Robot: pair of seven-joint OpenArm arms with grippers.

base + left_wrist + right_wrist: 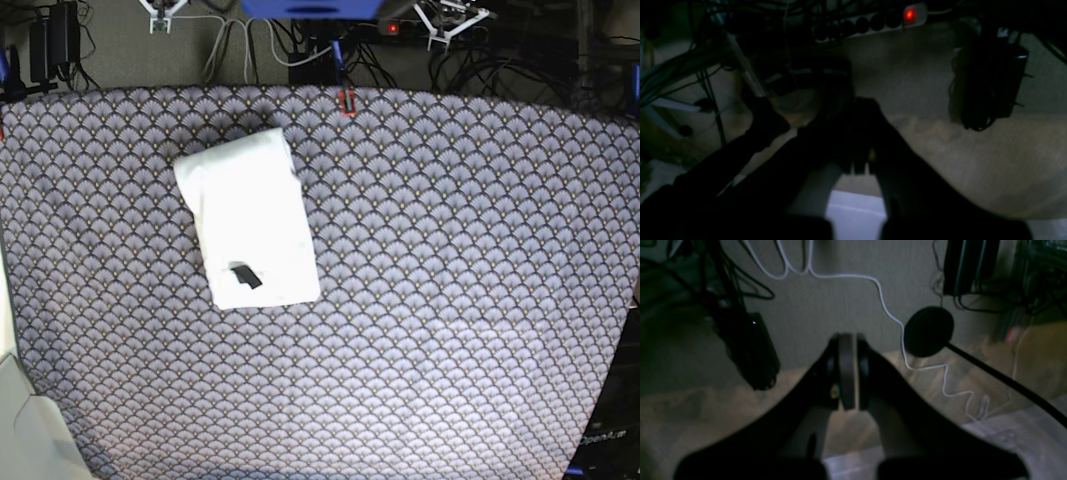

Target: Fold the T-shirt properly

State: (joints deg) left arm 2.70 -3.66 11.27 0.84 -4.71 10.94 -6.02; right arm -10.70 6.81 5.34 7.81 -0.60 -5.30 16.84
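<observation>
From the base view, you have the scallop-patterned worktop (pixel 420 340) running from the near edge to the far edge. The white T-shirt (pixel 255 220) lies on it as a folded, slightly slanted rectangle, left of the middle and closer to the far edge than the near one. Its black tag (pixel 246 276) shows by the end nearer you. Beyond the far edge, well apart from the shirt, your right fingers (pixel 846 373) are together, toward the far left corner; your left fingers (pixel 860 133) are together too, right of the middle.
</observation>
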